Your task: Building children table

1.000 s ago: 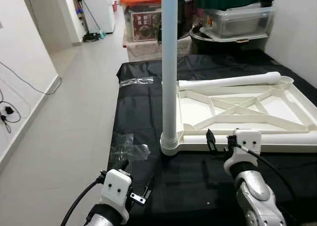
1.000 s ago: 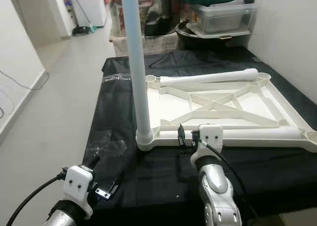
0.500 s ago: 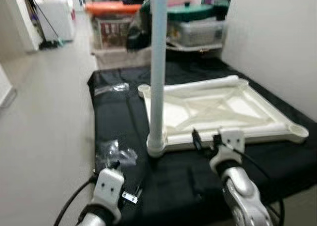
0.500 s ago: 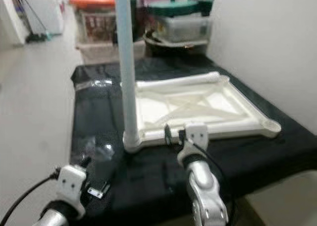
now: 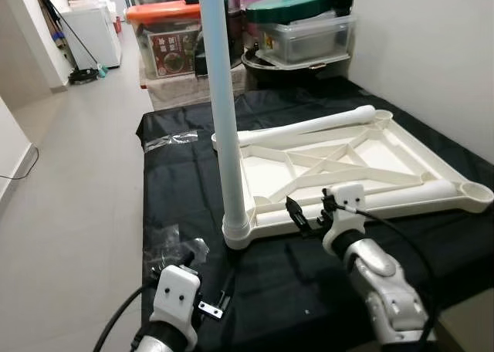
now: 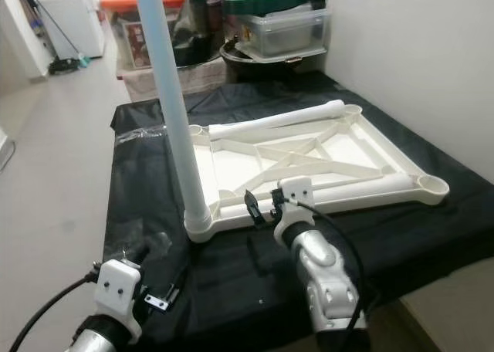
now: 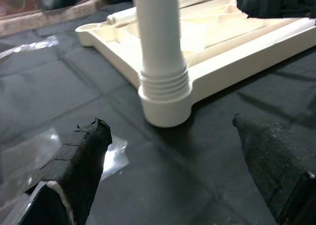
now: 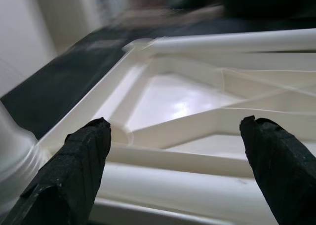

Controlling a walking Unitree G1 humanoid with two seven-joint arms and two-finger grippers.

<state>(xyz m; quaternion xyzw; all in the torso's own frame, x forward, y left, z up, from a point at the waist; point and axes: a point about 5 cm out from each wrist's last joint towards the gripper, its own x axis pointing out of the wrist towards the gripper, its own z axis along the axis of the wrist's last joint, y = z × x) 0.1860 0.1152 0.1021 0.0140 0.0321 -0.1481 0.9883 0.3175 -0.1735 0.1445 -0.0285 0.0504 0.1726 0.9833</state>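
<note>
At the bottom left of the picture the left end effector [image 5: 207,290] hangs low over the black cloth [image 5: 177,190], with its two black fingers [image 7: 79,161] spread wide apart and nothing between them. A bit of clear plastic wrap [image 5: 176,240] lies on the cloth just beside it. A little right of the middle, near the bottom, the right end effector [image 5: 309,213] is up at the near edge of the table top [image 5: 432,163], and its fingers [image 8: 81,161] are wide open too, holding nothing.

The table top is cream and lies upside down on the black-covered worktop in the middle and right of the picture, so you can see the crossing ribs under it. One pale blue leg [image 5: 220,97] stands straight up in its near left corner. A loose white leg [image 5: 309,126] lies along the far edge, and another leg [image 5: 409,191] lies along the near edge.

At the top, storage boxes [image 5: 174,35] and a green lid [image 5: 297,3] sit behind the worktop
</note>
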